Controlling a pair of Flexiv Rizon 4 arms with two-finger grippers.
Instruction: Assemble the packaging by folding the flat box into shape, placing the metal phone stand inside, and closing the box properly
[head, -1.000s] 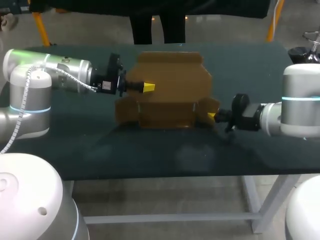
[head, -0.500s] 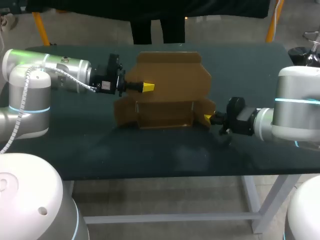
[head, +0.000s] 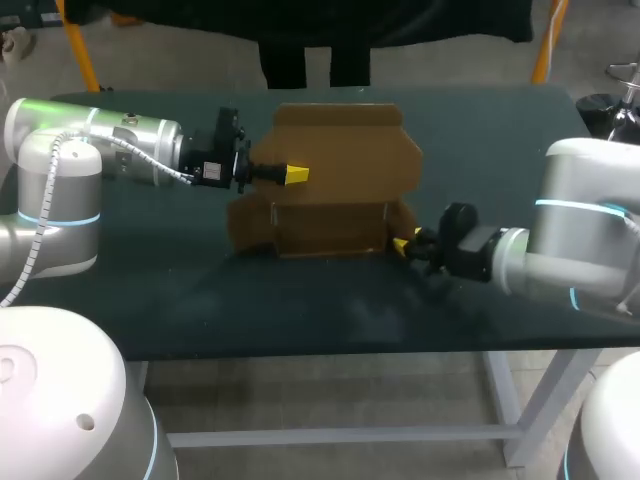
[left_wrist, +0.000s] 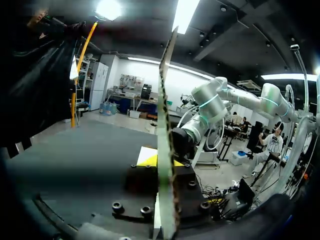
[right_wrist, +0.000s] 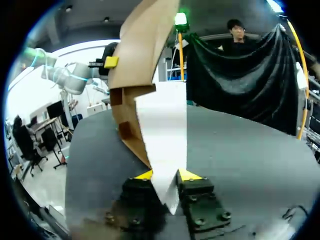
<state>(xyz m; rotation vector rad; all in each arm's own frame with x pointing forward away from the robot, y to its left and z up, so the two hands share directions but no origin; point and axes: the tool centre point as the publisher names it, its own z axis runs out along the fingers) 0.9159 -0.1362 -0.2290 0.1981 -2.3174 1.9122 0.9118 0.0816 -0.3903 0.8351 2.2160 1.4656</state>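
My left hand (head: 296, 174) pinches the box (head: 340, 140), surely light and bendy, at 9 o'clock, and my right hand (head: 402, 245) is letting go of its 4 o'clock flap (head: 408, 213).

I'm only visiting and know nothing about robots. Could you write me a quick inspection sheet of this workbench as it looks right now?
Surface: dark green table.
Job's things: brown cardboard box, partly folded, back panel raised; metal phone stand not seen.
Clutter: nothing seen.
Grippers: left gripper shut on the box's raised panel; right gripper part open around its right side flap.
Cables: white cable hanging along the left arm.
Surroundings: black cloth behind the table; people in the room.
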